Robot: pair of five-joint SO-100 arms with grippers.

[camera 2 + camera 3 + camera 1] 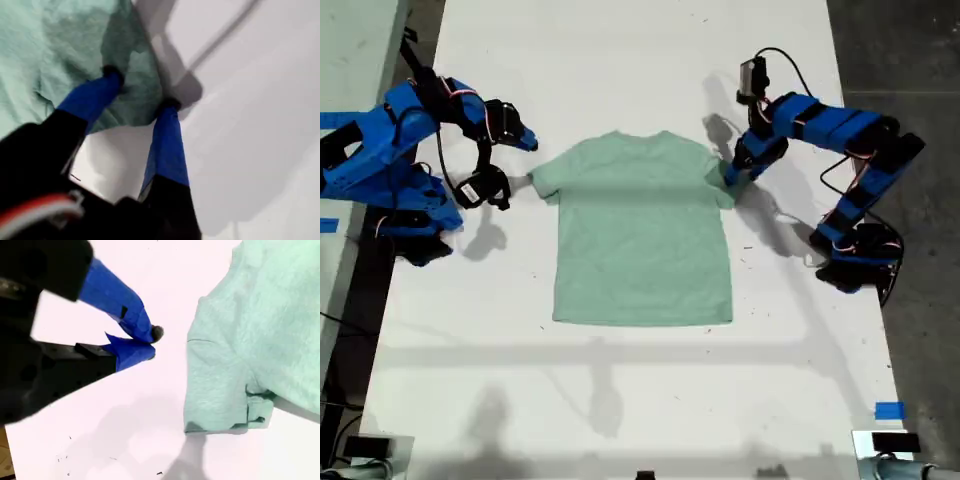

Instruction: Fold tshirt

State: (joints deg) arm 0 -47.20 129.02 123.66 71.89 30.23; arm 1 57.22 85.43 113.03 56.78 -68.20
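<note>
The pale mint-green tshirt [640, 230] lies flat on the white table [620, 400], collar toward the far edge. My first gripper [730, 172] is down at the sleeve on the exterior view's right. In the first wrist view my first gripper [141, 90] is open, one blue finger [95, 95] resting on the sleeve fabric [50, 45] and the other at its hem edge. My second gripper [527, 140] hovers just off the other sleeve, on the exterior view's left. In the second wrist view my second gripper [147, 342] is shut on nothing, a short gap from the sleeve [220, 390].
Both arm bases stand at the table's sides in the exterior view, with cables around the base [855, 255] on the exterior view's right. A blue tape mark [888, 410] sits near the front corner at that view's right. Dark floor lies beyond the table edge there.
</note>
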